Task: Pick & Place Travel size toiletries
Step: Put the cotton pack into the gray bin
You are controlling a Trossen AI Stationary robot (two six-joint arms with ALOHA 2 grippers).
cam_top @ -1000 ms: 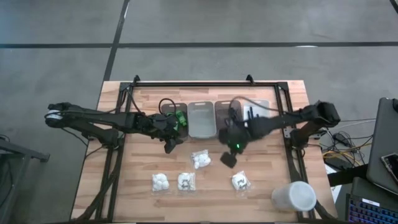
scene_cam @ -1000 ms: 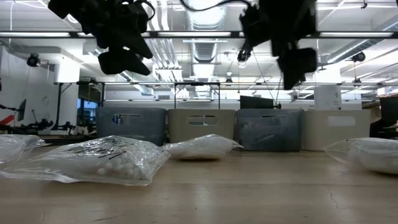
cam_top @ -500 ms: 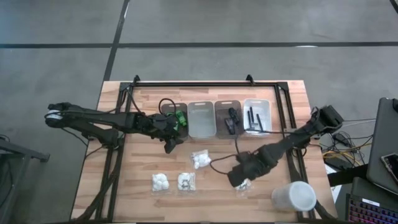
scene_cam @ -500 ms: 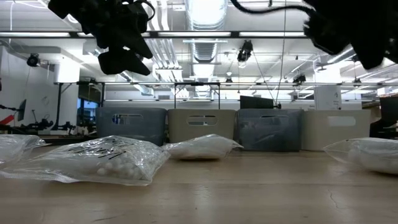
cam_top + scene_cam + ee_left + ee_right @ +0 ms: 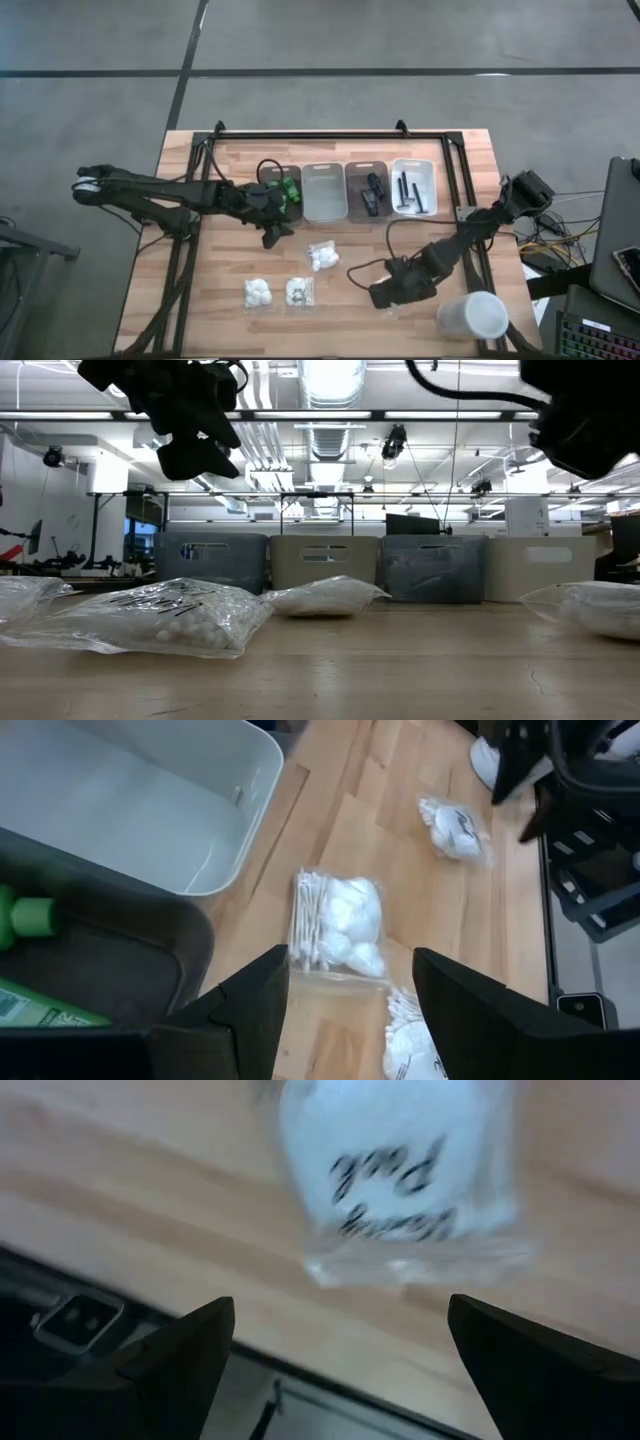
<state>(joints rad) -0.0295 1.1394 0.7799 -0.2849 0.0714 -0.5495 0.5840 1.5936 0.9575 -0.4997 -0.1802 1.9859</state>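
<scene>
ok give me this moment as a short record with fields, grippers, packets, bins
left gripper: open, hovering by the bin of green bottles, holding nothing
right gripper: open, over the puff packet at the table's front right, not yet gripping
loose puff packets: three more on the table
bins: four in a row; clear bin looks empty, next holds black packets, white one holds dark sticks
white cup: upright at the front right corner
</scene>
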